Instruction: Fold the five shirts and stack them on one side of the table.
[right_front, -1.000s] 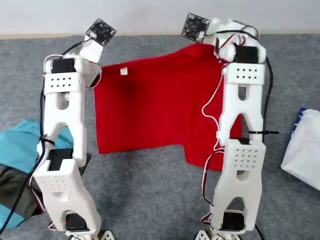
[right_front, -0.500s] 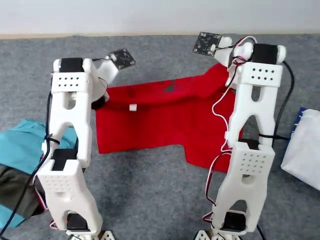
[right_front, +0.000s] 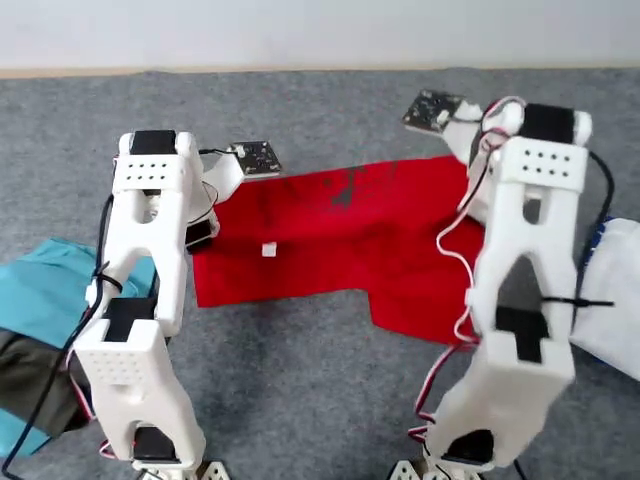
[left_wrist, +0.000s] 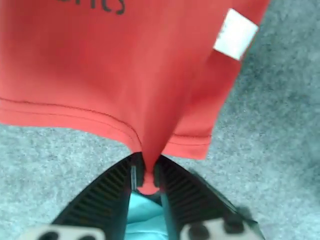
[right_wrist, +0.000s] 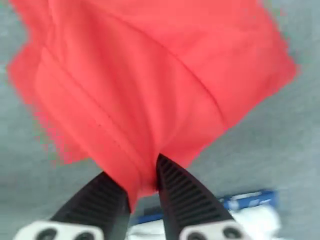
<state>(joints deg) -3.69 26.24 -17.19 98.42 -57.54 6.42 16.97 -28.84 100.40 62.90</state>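
Left gripper (left_wrist: 146, 175): clenched on a narrow pinch of the red shirt's (left_wrist: 125, 65) hemmed edge, with little cloth between the jaws. Right gripper (right_wrist: 142, 187): clamped likewise on a gathered fold of the same shirt. Shirt: at the centre of the grey table (right_front: 300, 400) in the high view, its 12 o'clock part turned over toward the middle, one sleeve jutting out at 5 o'clock. Risks, as judged: so thin a bite may slip free under tension. Uneven travel of the two arms would skew the fold line, and the jutting sleeve may end up outside the fold. Teal shirt (right_front: 40, 300) at 8 o'clock and white shirt (right_front: 612, 290) at 3 o'clock lie near the arms' sweep — either could be snagged. Obscured: the arms cover the shirt's side edges in the high view, both neighbouring garments are cut off at the frame edge, and the count of five shirts cannot be confirmed.
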